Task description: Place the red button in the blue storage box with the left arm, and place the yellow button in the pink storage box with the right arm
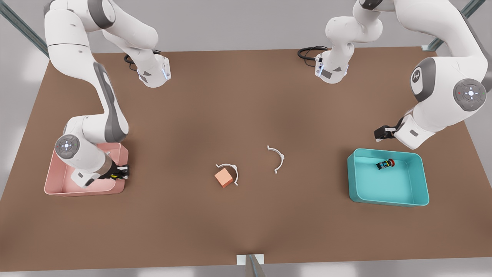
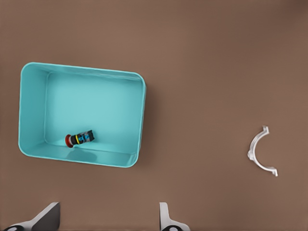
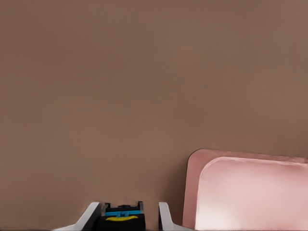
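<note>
Brown matte tabletop (image 1: 246,215) carries the whole scene, with a grey backdrop behind the two white arms.

Left arm: the left gripper (image 1: 380,134) hangs just outside the far rim of the open teal-blue rectangular storage box (image 1: 419,196), on the front view's right. In the left wrist view its two pale fingertips (image 2: 166,219) stand well apart with nothing between them. The small dark-bodied button with a red cap (image 1: 385,164) lies on its side on the box floor, near the far wall, clear of the gripper. This half of the task appears complete.

Right arm: the right gripper (image 1: 117,173) sits at the inner edge of the shallow pink rectangular storage box (image 1: 52,182), on the front view's left. Its jaws are closed narrowly on the small black-bodied button with a yellow cap and blue band (image 3: 122,219), which fills the gap between them.

Controlling relation: in the right wrist view the pink box wall lies just to one side of the held button; the button appears to be over bare table, not yet over the box interior. A release here risks missing; the gripper likely needs to shift sideways toward the box centre first.

Also present mid-table: a small orange cube (image 1: 223,177) and two white curved clips (image 1: 277,158), well apart from both boxes.
</note>
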Action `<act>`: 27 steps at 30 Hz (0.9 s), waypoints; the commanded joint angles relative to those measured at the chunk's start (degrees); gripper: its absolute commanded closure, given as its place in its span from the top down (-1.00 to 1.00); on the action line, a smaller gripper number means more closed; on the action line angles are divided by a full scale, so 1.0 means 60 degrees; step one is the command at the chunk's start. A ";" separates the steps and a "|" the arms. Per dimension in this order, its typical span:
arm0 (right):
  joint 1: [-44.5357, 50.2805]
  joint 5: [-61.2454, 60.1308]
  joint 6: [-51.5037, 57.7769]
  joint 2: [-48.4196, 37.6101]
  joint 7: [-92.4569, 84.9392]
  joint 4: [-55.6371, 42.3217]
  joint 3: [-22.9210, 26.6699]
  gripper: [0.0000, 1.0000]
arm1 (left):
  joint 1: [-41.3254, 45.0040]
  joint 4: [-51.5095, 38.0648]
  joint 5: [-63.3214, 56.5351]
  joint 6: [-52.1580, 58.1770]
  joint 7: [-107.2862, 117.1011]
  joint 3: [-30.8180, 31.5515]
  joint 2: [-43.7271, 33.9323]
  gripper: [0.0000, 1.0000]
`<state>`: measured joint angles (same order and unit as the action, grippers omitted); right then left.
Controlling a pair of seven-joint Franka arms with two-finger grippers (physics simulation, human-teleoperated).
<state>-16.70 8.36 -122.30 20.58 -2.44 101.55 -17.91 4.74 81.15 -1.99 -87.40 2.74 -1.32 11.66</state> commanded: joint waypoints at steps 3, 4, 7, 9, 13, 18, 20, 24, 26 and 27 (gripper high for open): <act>-0.0835 -0.0016 0.0534 -0.0032 -0.3606 0.0037 -0.0033 0.07 | 0.0002 -0.0005 -0.0006 0.0021 0.0584 0.0000 -0.0011 1.00; -0.1099 -0.0016 0.0534 -0.0032 -0.3928 0.0052 -0.0033 0.07 | 0.0002 -0.0005 -0.0006 0.0021 0.0584 0.0000 -0.0011 1.00; -0.1656 -0.0016 0.0534 0.0012 -0.4529 0.0183 -0.0033 0.08 | 0.0002 -0.0005 -0.0006 0.0021 0.0599 0.0000 -0.0011 1.00; -0.1934 -0.0016 0.0534 0.0041 -0.4646 0.0535 -0.0033 0.10 | 0.0002 -0.0005 -0.0006 0.0021 0.0599 0.0000 -0.0011 1.00; -0.2066 -0.0001 0.0520 0.0320 -0.4661 0.0579 -0.0018 0.73 | 0.0002 -0.0019 -0.0006 0.0021 0.0599 0.0000 -0.0011 1.00; -0.1232 0.0043 0.1250 0.0320 -0.4530 -0.1763 -0.0339 1.00 | 0.0016 -0.0034 -0.0006 0.0021 0.0599 0.0000 -0.0011 1.00; 0.0087 0.0336 0.3229 0.0159 -0.2684 -0.3771 -0.0545 1.00 | 0.0016 -0.0034 -0.0006 0.0021 0.0599 0.0000 -0.0011 1.00; 0.2372 -0.1038 0.4343 -0.2039 -0.0574 -0.2542 0.1914 0.97 | 0.0016 -0.0034 -0.0006 0.0021 0.0599 0.0000 -0.0011 1.00; 0.2489 -0.1026 0.4753 -0.2068 0.0261 -0.2585 0.2032 1.00 | 0.0031 -0.0034 -0.0006 0.0021 0.0599 0.0000 -0.0011 1.00; 0.2708 -0.1041 0.4739 -0.2127 0.0916 -0.2629 0.2222 1.00 | 0.0031 -0.0034 -0.0006 0.0021 0.0599 0.0000 -0.0011 1.00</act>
